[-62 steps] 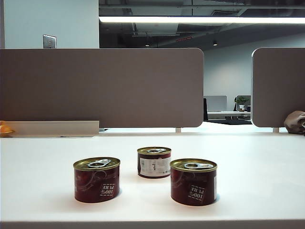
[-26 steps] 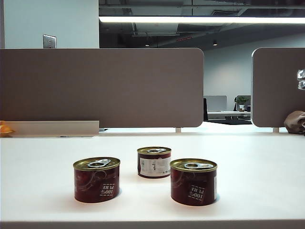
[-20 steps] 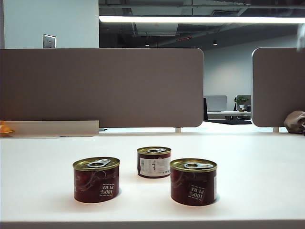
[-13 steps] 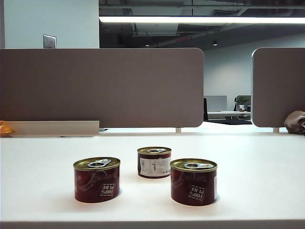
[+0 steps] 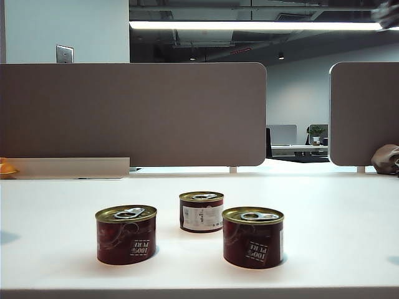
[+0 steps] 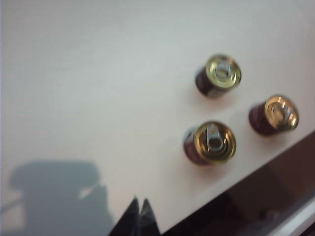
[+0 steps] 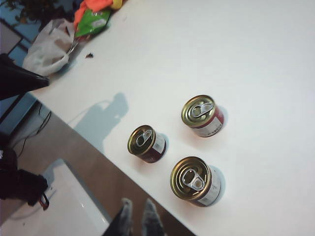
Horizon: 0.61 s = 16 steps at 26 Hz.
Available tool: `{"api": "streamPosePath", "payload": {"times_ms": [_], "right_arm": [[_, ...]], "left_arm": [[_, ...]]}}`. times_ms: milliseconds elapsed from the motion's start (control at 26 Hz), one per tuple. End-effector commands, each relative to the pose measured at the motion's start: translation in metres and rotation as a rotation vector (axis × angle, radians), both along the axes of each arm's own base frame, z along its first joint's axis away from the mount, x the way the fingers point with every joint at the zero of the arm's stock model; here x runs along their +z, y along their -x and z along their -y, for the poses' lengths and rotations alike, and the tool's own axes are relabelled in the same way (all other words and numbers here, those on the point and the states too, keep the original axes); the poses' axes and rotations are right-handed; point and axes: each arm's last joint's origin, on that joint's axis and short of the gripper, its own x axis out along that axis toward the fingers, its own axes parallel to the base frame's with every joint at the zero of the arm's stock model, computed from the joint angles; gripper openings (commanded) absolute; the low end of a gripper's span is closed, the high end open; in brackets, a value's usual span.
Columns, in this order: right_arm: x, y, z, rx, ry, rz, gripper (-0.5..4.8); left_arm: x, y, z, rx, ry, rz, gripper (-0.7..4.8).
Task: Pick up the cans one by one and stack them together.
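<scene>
Newly arrived since a moment ago: faint arm shadows at both edges of the white table (image 5: 349, 212); three squat dark-red tins with gold pull-tab lids (image 5: 201, 212) unmoved, clustered upright, unstacked, near its front edge. Left gripper (image 6: 139, 216) high over the table, pinched together, empty. Right gripper (image 7: 137, 216) likewise aloft, nearly closed, holding nothing.
</scene>
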Motion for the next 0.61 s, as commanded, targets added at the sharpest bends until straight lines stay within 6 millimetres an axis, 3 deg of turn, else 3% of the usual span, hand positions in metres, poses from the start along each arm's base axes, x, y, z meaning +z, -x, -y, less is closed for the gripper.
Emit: {"api": "streamPosePath", "payload": {"times_ms": [38,115,192,307,461,615], "right_arm": [[0.009,-0.022,-0.017,0.092,0.09,0.001,0.45],[0.01,-0.034,-0.032,0.144,0.179,-0.007,0.55],[0.009,-0.053,-0.072,0.251,0.445,-0.013,0.94],[0.0,-0.078,-0.117,0.306,0.769,-0.008,1.15],[-0.014,-0.105,-0.144,0.354,0.844,-0.098,1.42],[-0.022,-0.116,-0.154,0.382,0.869,-0.14,2.91]], "left_arm": [[-0.003,-0.005,0.011,-0.035,-0.116,0.01,-0.06],[-0.005,-0.005,0.02,-0.059,-0.176,0.014,-0.06],[-0.006,-0.001,0.032,-0.1,-0.247,0.046,-0.06],[-0.006,0.003,0.037,-0.14,-0.251,0.053,-0.06],[-0.005,0.005,0.032,-0.079,-0.318,0.07,-0.06],[-0.001,0.012,0.028,-0.06,-0.32,0.099,-0.05]]}}
